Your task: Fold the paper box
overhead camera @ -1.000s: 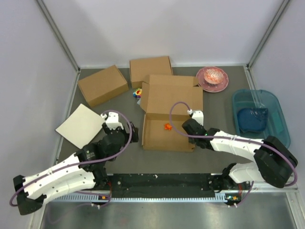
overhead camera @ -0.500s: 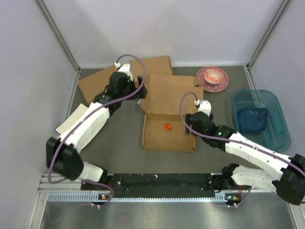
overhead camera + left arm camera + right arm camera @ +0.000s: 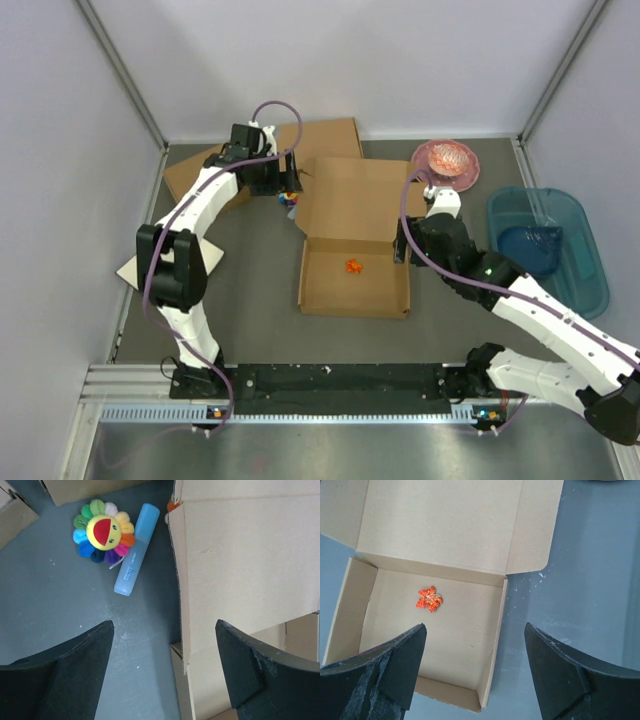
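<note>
**A:** Tools, state? Where's the paper box?

**B:** Both wide, empty. Box lies mid-frame, lid open toward the top; right tool hangs over its right wall, left tool by the lid's upper-left corner.

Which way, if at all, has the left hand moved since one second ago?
Yes. The left hand went from beside the off-white board toward the far wall, and now hovers by the flower toy left of the paper box.
</note>
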